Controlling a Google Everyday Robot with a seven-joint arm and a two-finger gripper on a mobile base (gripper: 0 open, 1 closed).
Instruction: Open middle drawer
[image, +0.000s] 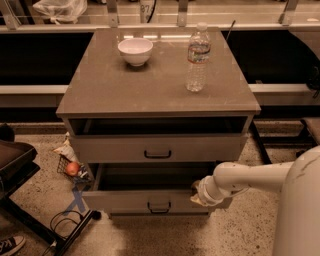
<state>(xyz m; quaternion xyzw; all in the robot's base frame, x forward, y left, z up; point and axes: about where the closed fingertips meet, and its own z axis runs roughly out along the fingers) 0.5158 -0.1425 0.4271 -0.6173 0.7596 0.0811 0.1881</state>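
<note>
Speckled floor surrounded the cabinet, a bowl and bottle on its top. Its middle drawer stood pulled out beneath the top drawer. The gripper sat at that front's right end, its spread impossible to tell.

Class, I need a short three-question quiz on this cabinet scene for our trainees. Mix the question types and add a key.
1. Which two things stand on the cabinet top?
2. True or false: the middle drawer is fully shut.
3. Where is the gripper? A) above the cabinet top B) at the right end of the middle drawer's front C) out of view

Key
1. The white bowl and the water bottle.
2. False: it is pulled out.
3. B
</note>
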